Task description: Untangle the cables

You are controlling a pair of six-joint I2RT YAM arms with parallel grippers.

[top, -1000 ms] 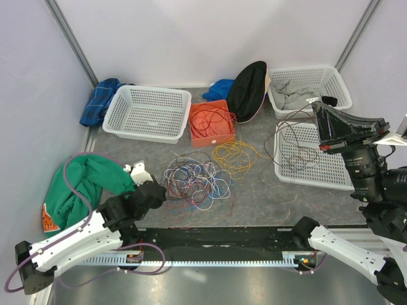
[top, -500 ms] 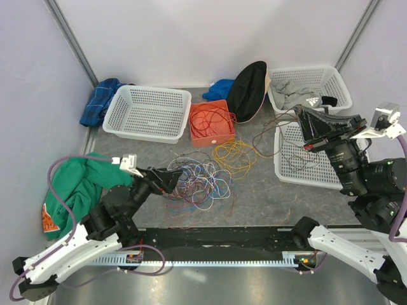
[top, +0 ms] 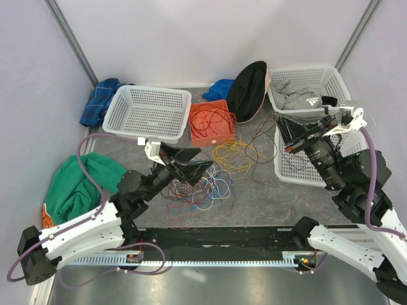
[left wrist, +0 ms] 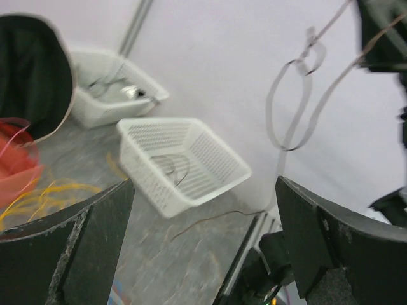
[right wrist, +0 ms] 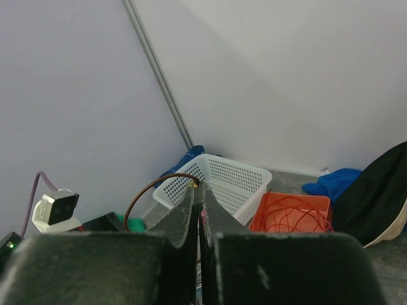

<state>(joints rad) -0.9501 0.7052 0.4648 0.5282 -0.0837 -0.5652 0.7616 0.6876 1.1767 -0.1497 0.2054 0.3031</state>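
"So where did the cables (top: 194, 181) lie?"

"Mostly in a loose, many-coloured tangle on the grey table (top: 267, 197), just in front of the orange tray (top: 213, 142). Yellow loops (top: 232, 152) lay between tangle and tray, and red ones sat inside the tray."

"And the hands?"

"The left hand (top: 194, 162) hung over the tangle, spread wide, holding nothing. The right hand (right wrist: 198, 190), raised well to the tray's right, was pinched shut on a thin brown cable (right wrist: 151, 186)."

"The room?"

"Plain pale walls (top: 191, 38) closed in the table behind the tray and on both sides."
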